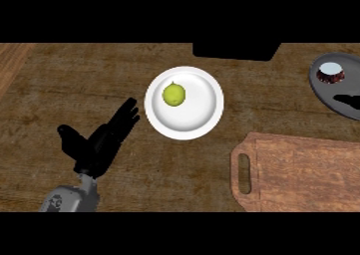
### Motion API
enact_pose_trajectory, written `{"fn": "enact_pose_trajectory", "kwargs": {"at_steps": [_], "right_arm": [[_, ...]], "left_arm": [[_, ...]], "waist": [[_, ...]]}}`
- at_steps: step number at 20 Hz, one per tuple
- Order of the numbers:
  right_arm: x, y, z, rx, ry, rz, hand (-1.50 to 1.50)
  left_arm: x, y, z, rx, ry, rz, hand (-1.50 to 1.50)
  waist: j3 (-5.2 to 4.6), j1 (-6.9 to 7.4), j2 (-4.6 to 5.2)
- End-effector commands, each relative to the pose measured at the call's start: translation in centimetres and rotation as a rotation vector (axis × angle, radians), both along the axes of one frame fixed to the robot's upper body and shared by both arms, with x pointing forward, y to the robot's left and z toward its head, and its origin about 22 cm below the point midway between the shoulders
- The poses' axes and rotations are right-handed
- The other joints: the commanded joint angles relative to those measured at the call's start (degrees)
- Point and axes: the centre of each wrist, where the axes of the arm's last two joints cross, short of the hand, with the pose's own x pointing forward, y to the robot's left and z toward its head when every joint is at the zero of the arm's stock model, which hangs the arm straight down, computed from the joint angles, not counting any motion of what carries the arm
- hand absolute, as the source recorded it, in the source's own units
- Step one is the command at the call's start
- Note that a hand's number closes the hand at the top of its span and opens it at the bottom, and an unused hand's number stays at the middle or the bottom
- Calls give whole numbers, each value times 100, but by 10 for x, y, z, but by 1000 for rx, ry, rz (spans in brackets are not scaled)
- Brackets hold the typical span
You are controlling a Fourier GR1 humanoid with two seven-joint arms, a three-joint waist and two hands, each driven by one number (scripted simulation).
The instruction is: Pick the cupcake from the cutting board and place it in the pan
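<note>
white plate (199, 115) with lime (174, 94) between spread-fingered left hand (98, 144) and pan (324, 95) with cupcake (330, 73)

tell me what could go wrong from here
The cupcake already sits in the pan, near its upper rim; a dark shape, perhaps the right hand, lies close beside it and might knock it pulling away. The open left hand is near the plate and could nudge it.

The cupcake (330, 73), white-topped in a dark wrapper, stands upright inside the grey pan (357, 67), toward its 10 o'clock side. The pan lies at 1 o'clock from the wooden cutting board (307, 174), whose handle slot faces 9 o'clock
</note>
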Motion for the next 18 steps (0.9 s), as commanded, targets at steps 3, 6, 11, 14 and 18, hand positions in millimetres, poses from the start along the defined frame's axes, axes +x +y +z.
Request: {"fn": "enact_pose_trajectory", "kwargs": {"at_steps": [3,6,11,14,18], "right_arm": [[-21,-29,6,143,35,114,-150],[-38,-51,13,181,39,190,-150],[-63,-74,12,205,53,289,-150],[-84,-87,5,216,61,298,-150],[-81,-89,13,199,59,301,-150]], "left_arm": [[-1,-8,0,1,5,-1,0],[-3,10,-2,9,5,20,0],[-3,1,-7,-4,6,31,0],[-4,1,-4,6,10,46,0],[-6,4,-5,7,10,23,0]], "waist": [[5,-31,9],[3,-49,-15],[2,-142,-26],[22,-195,-43],[18,-106,-41]]}}
